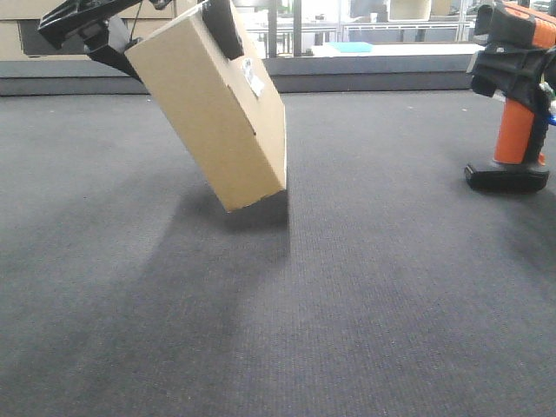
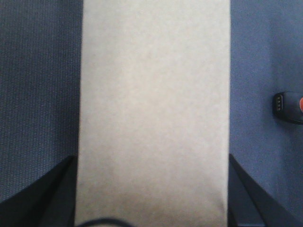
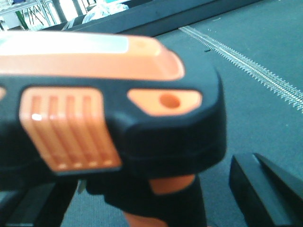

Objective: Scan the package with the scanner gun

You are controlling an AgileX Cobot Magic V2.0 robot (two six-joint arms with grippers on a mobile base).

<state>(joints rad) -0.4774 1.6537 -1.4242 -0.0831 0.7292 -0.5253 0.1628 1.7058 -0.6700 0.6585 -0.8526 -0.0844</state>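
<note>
The package (image 1: pixel 217 104) is a plain tan box with a small white label (image 1: pixel 253 78) on its right-hand face. It hangs tilted above the dark carpet, lower corner down, and casts a shadow beneath. My left gripper (image 1: pixel 178 52) is shut on its upper end; in the left wrist view the package (image 2: pixel 154 109) fills the span between the two dark fingers (image 2: pixel 42 198). The scanner gun (image 1: pixel 517 130) stands upright on its black base at the far right. My right gripper (image 1: pixel 508 74) sits open around its neck, and carpet shows between the fingers (image 3: pixel 265 189) and the scanner gun (image 3: pixel 118 118).
Dark carpet covers the whole work surface. A raised dark ledge (image 1: pixel 373 74) runs along the back, with shelving and a blue item (image 1: pixel 352 46) behind it. A ribbed metal strip (image 3: pixel 246 66) crosses the carpet beyond the scanner. The scanner's base (image 2: pixel 289 106) shows at the left wrist view's right edge.
</note>
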